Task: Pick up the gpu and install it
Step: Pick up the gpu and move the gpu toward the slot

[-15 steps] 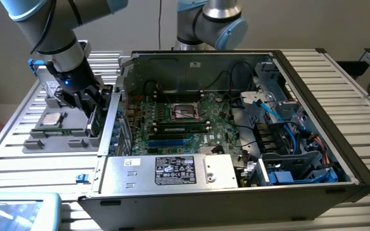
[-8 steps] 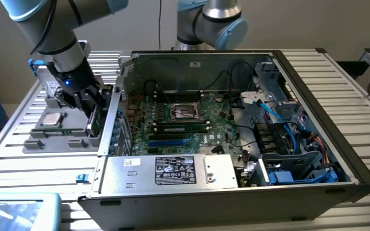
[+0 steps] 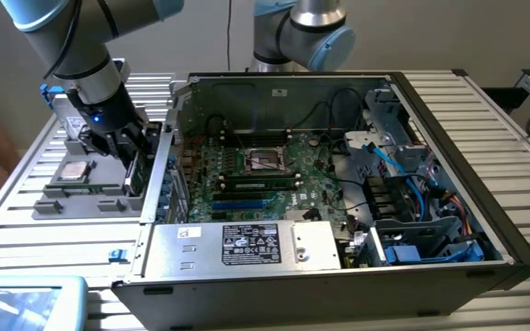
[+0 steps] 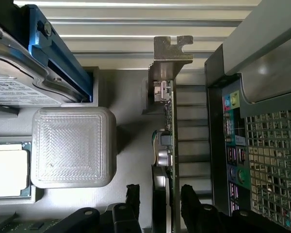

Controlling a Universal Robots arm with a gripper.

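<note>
I see the pincer [image 4: 163,204] in plain black. The card [image 4: 169,121] shows a thin green edge, silver at its end. The tray [image 4: 131,111] is flat grey, and the block [image 4: 72,145] on it is cloudy white with a fine cross-hatch. The drive [image 4: 19,77] is silver with a white label and blue rails [image 4: 63,53]. The surface [image 3: 44,241] is silver, ribbed in stripes. The motherboard [image 3: 256,176] is green.

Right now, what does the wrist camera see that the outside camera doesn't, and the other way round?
Wrist view: the gpu edge-on, its silver bracket, and the rear ports. Exterior view: the motherboard and power supply inside the open computer case. Both: the gpu standing in the grey holder, with the open gripper astride it.
</note>
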